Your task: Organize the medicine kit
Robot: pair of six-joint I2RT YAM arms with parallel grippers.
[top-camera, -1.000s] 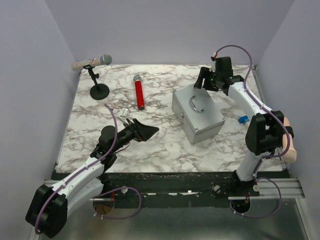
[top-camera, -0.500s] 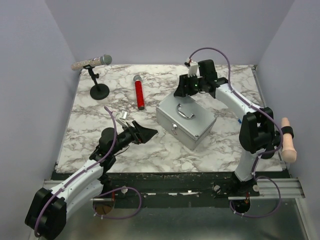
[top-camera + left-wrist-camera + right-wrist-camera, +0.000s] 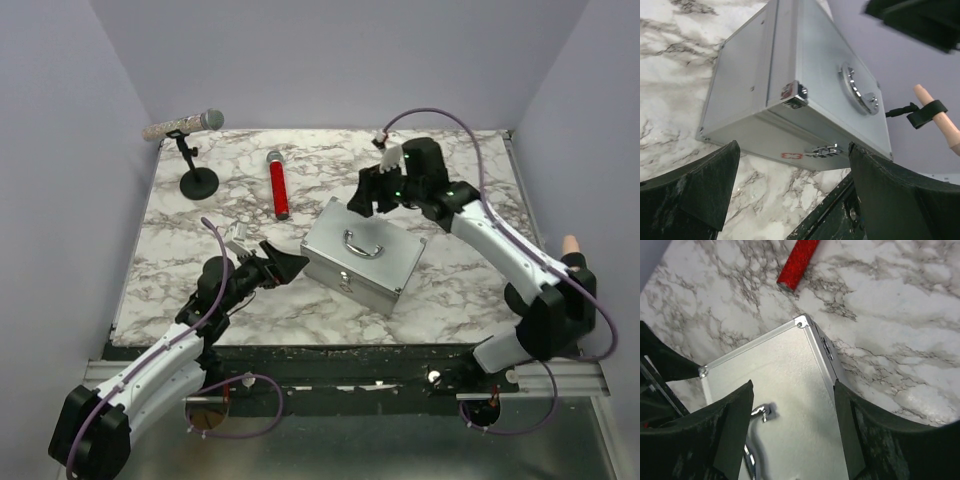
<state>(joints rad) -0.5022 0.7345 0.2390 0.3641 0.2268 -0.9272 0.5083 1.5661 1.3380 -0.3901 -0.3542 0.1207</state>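
Observation:
The medicine kit (image 3: 362, 255), a grey metal box with a curved silver handle (image 3: 362, 243), lies shut on the marble table, turned at an angle. My right gripper (image 3: 368, 195) is open above its far corner. In the right wrist view the open fingers (image 3: 735, 430) hang over the lid (image 3: 790, 390) beside the handle (image 3: 757, 440); I cannot tell if they touch it. My left gripper (image 3: 290, 265) is open and empty just left of the kit. The left wrist view shows the kit's front side (image 3: 790, 85) with one latch (image 3: 822, 150) between my spread fingers (image 3: 690, 190).
A red microphone (image 3: 278, 185) lies behind the kit on the left and also shows in the right wrist view (image 3: 799, 262). A glittery microphone (image 3: 185, 125) sits on a black stand (image 3: 199, 182) at the back left. The table's front edge (image 3: 840, 200) is close by.
The kit has slid left and towards the front and has turned. My right gripper has come along with it from the back right. My left gripper has shifted slightly towards the front.

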